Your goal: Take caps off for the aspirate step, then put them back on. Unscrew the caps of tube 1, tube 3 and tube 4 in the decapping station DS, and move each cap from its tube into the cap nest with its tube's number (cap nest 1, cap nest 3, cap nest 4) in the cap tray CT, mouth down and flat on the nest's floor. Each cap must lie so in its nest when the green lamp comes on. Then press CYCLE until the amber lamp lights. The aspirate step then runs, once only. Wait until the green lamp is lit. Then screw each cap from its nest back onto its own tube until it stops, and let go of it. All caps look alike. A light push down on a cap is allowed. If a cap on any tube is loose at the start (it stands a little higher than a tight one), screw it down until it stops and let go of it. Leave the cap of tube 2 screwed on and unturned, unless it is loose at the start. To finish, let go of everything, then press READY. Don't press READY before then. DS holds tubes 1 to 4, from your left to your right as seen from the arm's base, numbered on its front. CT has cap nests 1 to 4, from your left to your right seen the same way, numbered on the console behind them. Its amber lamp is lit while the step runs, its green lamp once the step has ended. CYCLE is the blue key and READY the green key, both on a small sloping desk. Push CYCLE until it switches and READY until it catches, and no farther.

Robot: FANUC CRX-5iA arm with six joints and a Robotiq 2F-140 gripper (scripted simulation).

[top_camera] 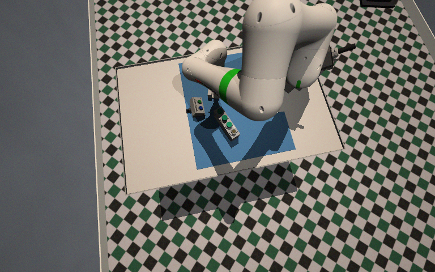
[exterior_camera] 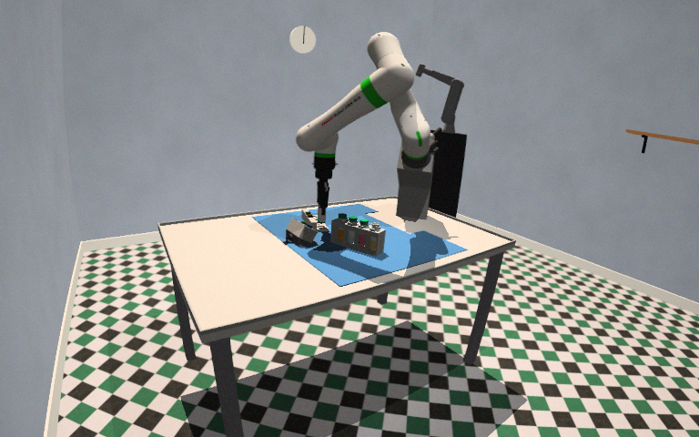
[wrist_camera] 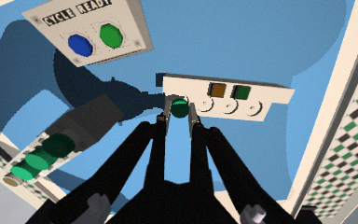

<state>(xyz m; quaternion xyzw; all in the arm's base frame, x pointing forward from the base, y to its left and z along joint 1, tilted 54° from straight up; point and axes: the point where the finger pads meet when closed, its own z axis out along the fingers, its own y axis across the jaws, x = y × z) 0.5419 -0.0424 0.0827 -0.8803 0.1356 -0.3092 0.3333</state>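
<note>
My gripper (wrist_camera: 180,108) is shut on a green cap (wrist_camera: 179,107) and holds it low over the left end nest of the white cap tray (wrist_camera: 227,97). I cannot tell whether the cap touches the nest floor. The other three nests (wrist_camera: 228,107) are empty. The amber lamp (wrist_camera: 217,90) and the green lamp (wrist_camera: 241,91) both look dull. The decapping station (wrist_camera: 34,163) lies at lower left with three green caps on and one end tube (wrist_camera: 10,181) open. In the exterior view the gripper (exterior_camera: 321,216) points straight down beside the station (exterior_camera: 358,237).
The sloping desk (wrist_camera: 90,30) with the blue CYCLE key (wrist_camera: 80,44) and the green READY key (wrist_camera: 111,35) stands close in front of the tray. The forearm (top_camera: 230,86) hides the tray in the top view. The arm's base and a black box (exterior_camera: 445,172) stand at the table's back.
</note>
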